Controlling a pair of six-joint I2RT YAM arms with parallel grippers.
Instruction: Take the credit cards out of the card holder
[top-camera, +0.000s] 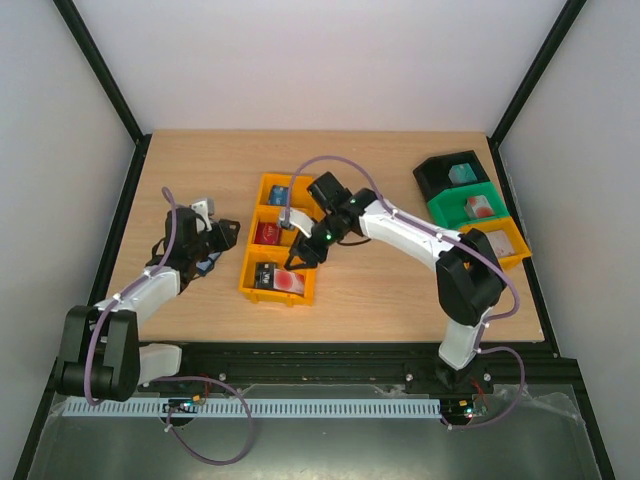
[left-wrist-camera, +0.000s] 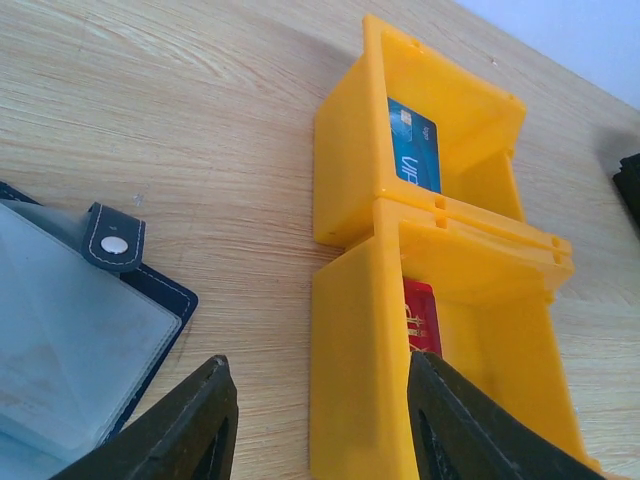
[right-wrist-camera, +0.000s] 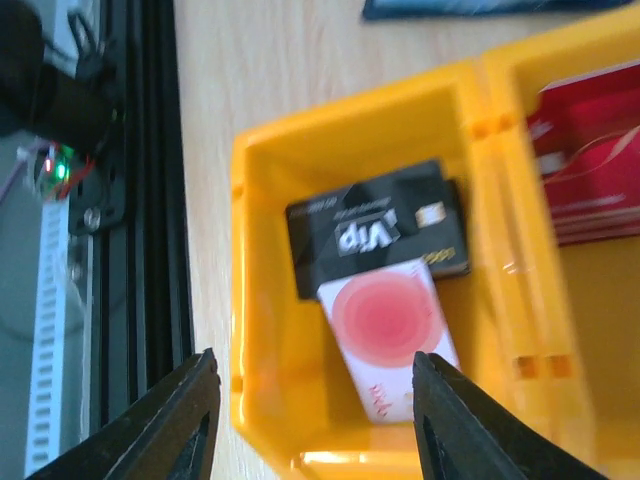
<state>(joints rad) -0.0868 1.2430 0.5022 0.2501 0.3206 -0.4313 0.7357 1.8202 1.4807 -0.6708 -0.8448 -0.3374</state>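
The navy card holder lies open on the wood with its clear sleeves up and its snap tab showing; from above it peeks out under my left gripper. My left gripper hovers open between the holder and the yellow bin, holding nothing. The bin holds a blue card, a red card, and in its near compartment a black card and a white card with a red disc. My right gripper is open and empty above that near compartment.
The yellow three-compartment bin sits mid-table. Black, green and yellow bins with small objects stand at the back right. A black frame rail runs along the table's near edge.
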